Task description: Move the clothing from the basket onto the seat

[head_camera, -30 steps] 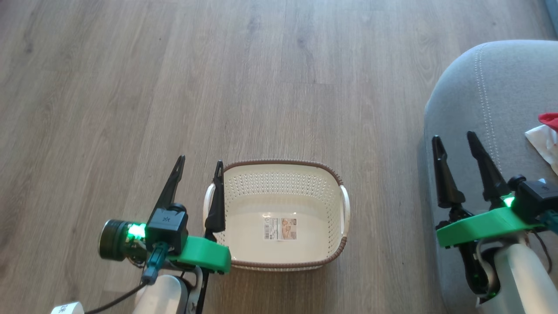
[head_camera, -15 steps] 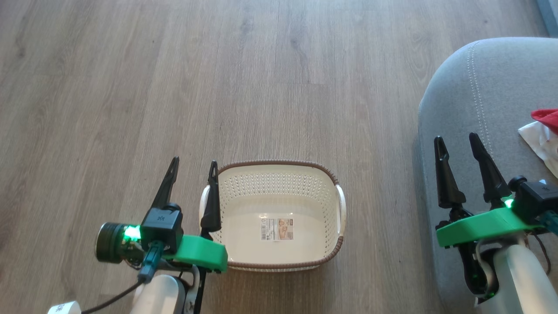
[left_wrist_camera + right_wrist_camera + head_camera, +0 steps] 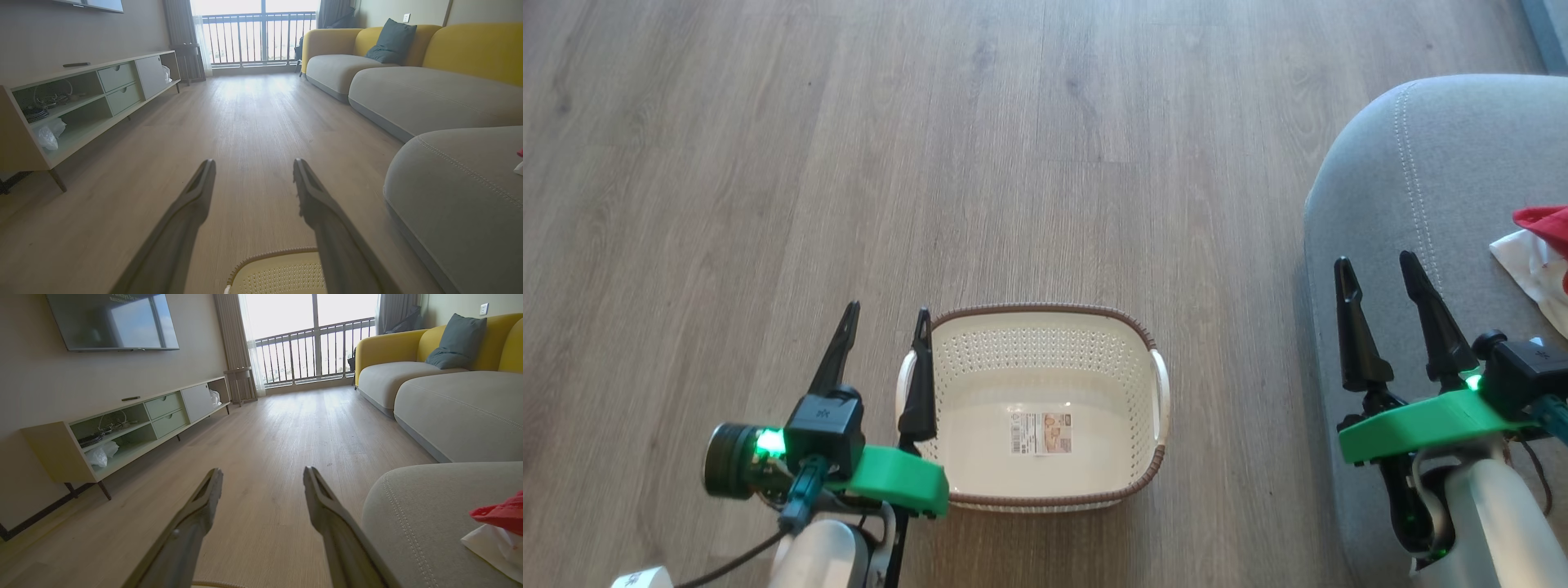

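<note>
Head view: cream-white oval perforated plastic basket (image 3: 1045, 311) with brown rim on grey-brown wood plank floor (image 3: 849, 163), label sticker (image 3: 1041, 431) on its bare bottom. left gripper (image 3: 887, 310) released, fingers spread, by basket's left handle. right gripper (image 3: 1374, 260) released, over large grey fabric seat (image 3: 1421, 163). Red-and-white fabric clothing (image 3: 1535, 245) on seat, at right edge.
Left wrist view: basket rim below gripper; clothing just sliver at edge; adds pale TV cabinet (image 3: 81, 98).
Right wrist view: clothing clearer, red over white, lying on seat; adds wall TV (image 3: 112, 320).

Home living room, yellow-backed sofa (image 3: 412, 92), wall television (image 3: 112, 320), low media cabinet (image 3: 198, 401), balcony railing (image 3: 310, 355), wood floor (image 3: 849, 163)
</note>
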### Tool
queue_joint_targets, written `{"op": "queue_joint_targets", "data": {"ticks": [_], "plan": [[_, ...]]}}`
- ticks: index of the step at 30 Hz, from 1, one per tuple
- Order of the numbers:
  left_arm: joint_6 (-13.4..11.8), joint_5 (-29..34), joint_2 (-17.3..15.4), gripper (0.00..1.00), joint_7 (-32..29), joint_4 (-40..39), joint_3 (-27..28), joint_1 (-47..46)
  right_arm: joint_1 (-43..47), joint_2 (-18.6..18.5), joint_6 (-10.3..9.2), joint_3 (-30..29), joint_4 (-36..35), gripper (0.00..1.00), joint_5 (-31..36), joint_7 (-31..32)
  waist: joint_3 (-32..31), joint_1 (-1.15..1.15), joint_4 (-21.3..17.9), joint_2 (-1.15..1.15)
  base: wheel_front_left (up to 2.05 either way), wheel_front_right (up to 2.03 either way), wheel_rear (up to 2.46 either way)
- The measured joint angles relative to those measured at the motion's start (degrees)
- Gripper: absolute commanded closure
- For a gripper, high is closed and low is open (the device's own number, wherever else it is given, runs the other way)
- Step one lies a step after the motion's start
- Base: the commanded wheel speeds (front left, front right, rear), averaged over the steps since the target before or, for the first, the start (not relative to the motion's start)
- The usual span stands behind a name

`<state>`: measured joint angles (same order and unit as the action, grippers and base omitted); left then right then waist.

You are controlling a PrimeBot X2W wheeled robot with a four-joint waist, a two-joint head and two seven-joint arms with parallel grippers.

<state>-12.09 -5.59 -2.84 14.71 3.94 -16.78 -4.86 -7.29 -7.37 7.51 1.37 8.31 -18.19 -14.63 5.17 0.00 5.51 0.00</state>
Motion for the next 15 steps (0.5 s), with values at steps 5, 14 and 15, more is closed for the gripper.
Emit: {"op": "queue_joint_targets", "data": {"ticks": [5, 14, 15], "plan": [[0.33, -0.93, 0.00, 0.00, 0.00, -0.01, 0.10, 0.40, 0.00, 0.00, 0.00, 0.02, 0.08, 0.00, 0.00, 0.00, -0.17, 0.00, -0.01, 0.00, 0.00, 0.00, 0.00], [0.87, -2.49, -0.01, 1.00, -0.10, 3.60, -0.01, 1.69, 1.14, 0.12, 0.00, 0.76, 4.12, 1.00, -0.03, 0.08, -0.08, 0.00, 0.00, 0.00, 0.00, 0.00, 0.00], [0.87, -2.49, -0.01, 1.00, -0.10, 4.70, -0.02, 2.34, 1.77, 0.15, 0.00, 0.90, 5.24, 1.00, -0.03, 0.09, -0.08, 0.00, 0.00, 0.00, 0.00, 0.00, 0.00]]}}
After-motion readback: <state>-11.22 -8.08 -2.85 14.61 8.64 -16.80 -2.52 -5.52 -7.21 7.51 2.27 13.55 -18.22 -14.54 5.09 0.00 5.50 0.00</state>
